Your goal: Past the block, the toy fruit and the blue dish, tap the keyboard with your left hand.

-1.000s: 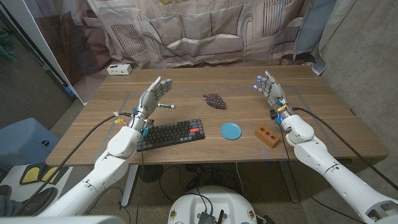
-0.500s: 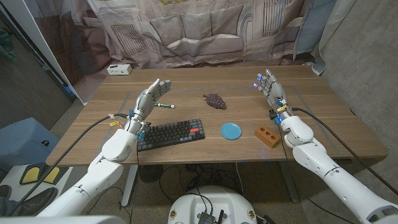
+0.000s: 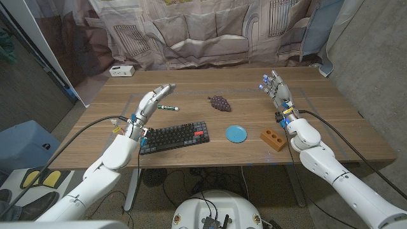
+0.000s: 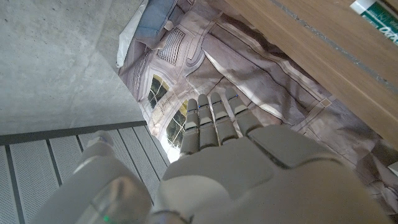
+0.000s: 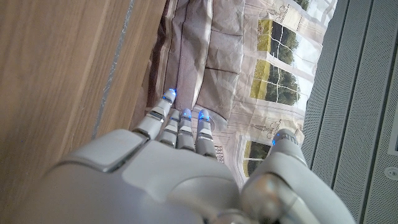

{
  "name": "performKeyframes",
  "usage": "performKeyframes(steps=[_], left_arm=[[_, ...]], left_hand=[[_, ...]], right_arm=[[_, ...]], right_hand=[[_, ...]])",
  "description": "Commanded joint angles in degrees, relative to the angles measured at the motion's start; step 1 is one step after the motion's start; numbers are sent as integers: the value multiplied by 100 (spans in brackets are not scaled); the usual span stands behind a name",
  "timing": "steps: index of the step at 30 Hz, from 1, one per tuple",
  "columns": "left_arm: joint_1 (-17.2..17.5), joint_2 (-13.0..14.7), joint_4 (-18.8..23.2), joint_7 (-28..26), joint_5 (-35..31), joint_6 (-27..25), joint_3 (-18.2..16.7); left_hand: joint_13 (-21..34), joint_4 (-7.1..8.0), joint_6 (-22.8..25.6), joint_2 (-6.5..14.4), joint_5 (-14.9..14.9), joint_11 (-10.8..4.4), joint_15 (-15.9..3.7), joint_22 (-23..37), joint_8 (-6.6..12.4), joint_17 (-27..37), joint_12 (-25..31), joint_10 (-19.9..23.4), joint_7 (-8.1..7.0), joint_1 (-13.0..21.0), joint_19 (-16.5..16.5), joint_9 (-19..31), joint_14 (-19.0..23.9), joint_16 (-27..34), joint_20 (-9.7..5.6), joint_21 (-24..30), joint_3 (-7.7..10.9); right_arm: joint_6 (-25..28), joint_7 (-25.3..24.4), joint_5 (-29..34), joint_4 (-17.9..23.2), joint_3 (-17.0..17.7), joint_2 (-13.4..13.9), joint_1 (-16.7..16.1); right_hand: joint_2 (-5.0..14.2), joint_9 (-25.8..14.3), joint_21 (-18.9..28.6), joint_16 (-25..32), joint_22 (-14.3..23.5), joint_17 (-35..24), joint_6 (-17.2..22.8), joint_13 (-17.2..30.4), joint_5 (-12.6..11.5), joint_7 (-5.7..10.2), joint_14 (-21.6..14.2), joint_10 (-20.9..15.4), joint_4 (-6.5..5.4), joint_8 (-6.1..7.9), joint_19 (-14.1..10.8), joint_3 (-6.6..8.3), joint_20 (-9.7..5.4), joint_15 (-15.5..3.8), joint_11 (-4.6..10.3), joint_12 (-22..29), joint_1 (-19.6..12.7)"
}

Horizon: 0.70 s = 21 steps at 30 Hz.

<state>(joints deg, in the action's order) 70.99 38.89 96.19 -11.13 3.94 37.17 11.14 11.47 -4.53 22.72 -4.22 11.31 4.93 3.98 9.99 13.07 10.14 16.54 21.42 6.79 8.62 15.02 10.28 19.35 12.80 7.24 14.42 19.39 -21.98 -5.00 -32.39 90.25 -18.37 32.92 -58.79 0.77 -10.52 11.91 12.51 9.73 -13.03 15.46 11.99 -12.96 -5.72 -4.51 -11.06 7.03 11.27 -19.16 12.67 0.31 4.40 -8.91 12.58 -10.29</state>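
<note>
The wooden tabletop (image 3: 191, 95) carries everything, with a printed curtain (image 3: 197, 32) hanging behind its far edge.

Your keyboard (image 3: 173, 137) is the biggest thing on it: a black slab with dark keys and one red key near its right end. It lies near the front edge, left of the middle, its long axis running across the tabletop from left to right, the right end angled slightly away from you.

Your left robot hand (image 3: 152, 100) hangs above the tabletop beyond the keyboard's left end, empty, fingers stretched out and close together, pointing away and to the right. Your right robot hand (image 3: 275, 87) stands on the right side, also empty, fingers spread and raised, fingertips lit blue.

To the keyboard's right come the blue dish (image 3: 236, 133), round and flat, then the orange-brown block (image 3: 273, 138) with holes in its top. Farther back, near the middle, lies the dark bunch of toy grapes (image 3: 220, 102). A white box (image 3: 122, 71) sits at the far left corner. A pen (image 3: 168, 107) with a green band lies just beside your left robot hand's fingertips.
</note>
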Motion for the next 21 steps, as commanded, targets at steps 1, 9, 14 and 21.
performKeyframes(steps=[1,9,14,21], left_arm=[[207,149,262,-383,-950,-66,-197],[391,313,499,-564,-1467,-190,-441],[391,369,495,-503,-1467,-177,-434],[463,425,669,-692,-2002,-351,-524]], left_hand=[[7,-52,94,-8,7,-9,-9,18,31,15,26,80,3,80,79,16,79,28,0,37,10],[9,-66,155,-2,10,-40,-17,19,30,15,26,128,-3,97,116,17,117,17,17,26,11],[9,-74,205,10,11,-61,-23,20,35,15,22,150,-18,110,143,18,133,8,36,22,17],[10,-82,252,27,13,-56,-23,22,33,15,5,146,-44,125,143,18,140,-8,46,3,24]], right_arm=[[77,-120,59,191,14,37,-130],[69,-140,98,244,22,52,-160],[84,-145,106,275,17,57,-174],[85,-144,119,316,18,75,-211]], right_hand=[[27,-15,-4,18,14,-19,48,-5,8,0,-65,-69,-2,35,-56,3,-13,7,10,18,-14],[32,-15,-11,12,14,-16,59,-8,9,-3,-66,-74,-1,33,-59,6,-12,4,11,13,-18],[34,-15,-15,9,15,-15,63,-10,10,-6,-66,-74,-1,32,-59,6,-12,6,2,10,-17],[38,-15,-28,-3,15,-14,48,-12,12,-2,-44,-58,-5,22,-41,5,-8,10,3,-2,-11]])
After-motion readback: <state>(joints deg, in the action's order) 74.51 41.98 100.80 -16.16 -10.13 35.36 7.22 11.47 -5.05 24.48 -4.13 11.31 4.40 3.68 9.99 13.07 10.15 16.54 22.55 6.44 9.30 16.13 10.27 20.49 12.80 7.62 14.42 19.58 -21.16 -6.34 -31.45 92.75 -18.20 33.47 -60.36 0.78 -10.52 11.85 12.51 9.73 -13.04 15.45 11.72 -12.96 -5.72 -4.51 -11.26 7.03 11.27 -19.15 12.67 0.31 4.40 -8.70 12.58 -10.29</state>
